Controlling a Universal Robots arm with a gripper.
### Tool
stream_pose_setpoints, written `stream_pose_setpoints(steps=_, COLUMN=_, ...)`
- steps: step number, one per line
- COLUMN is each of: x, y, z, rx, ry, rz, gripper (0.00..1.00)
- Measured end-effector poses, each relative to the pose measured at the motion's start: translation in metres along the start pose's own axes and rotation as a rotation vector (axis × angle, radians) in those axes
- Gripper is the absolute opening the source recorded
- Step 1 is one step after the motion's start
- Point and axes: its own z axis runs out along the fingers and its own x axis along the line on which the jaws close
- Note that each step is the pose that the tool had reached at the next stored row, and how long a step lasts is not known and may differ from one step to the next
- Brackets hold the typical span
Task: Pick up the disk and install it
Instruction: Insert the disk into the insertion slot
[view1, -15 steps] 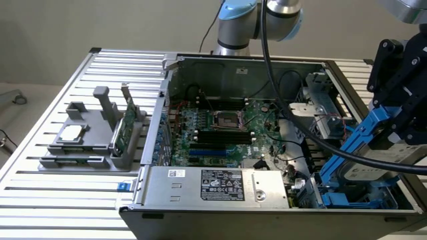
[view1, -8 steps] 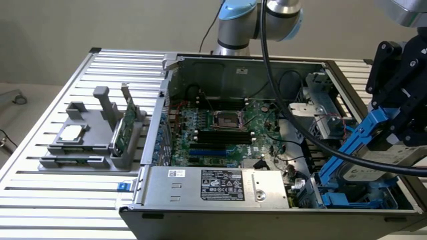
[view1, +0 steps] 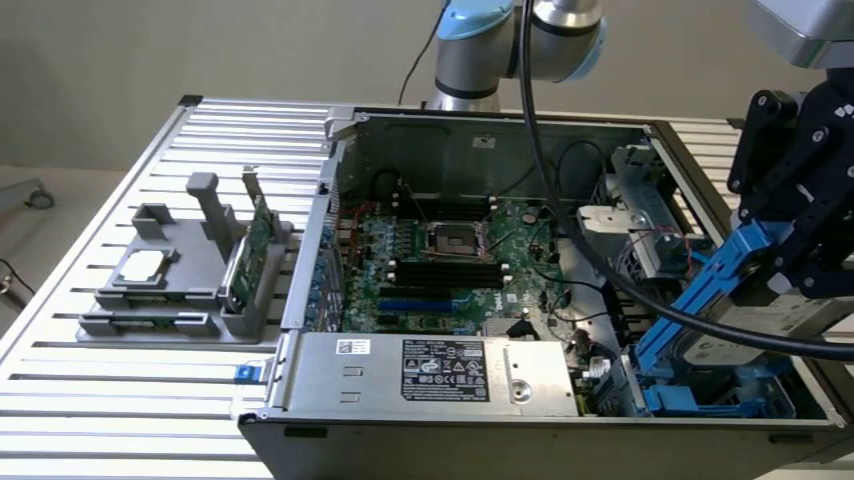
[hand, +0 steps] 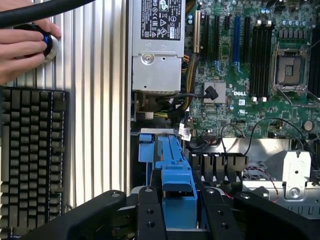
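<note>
At the exterior view's left, a grey fixture stands the square chip and green circuit card clear of the work. The open computer case sits mid-table. At the right my gripper is clamped partway closed on the disk by its blue rails, tilted over the drive bay, I judge to match its guides.

A thick black cable is draping across the open computer case, right beside the disk tilting over the blue drive bay. Room is lying open above the motherboard.
</note>
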Motion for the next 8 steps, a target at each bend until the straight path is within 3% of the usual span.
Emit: stream_pose_setpoints(steps=8, x=0.0002, y=-0.0001, z=0.0061, rx=0.0, ry=-0.0001, rz=0.0, gripper=0.33)
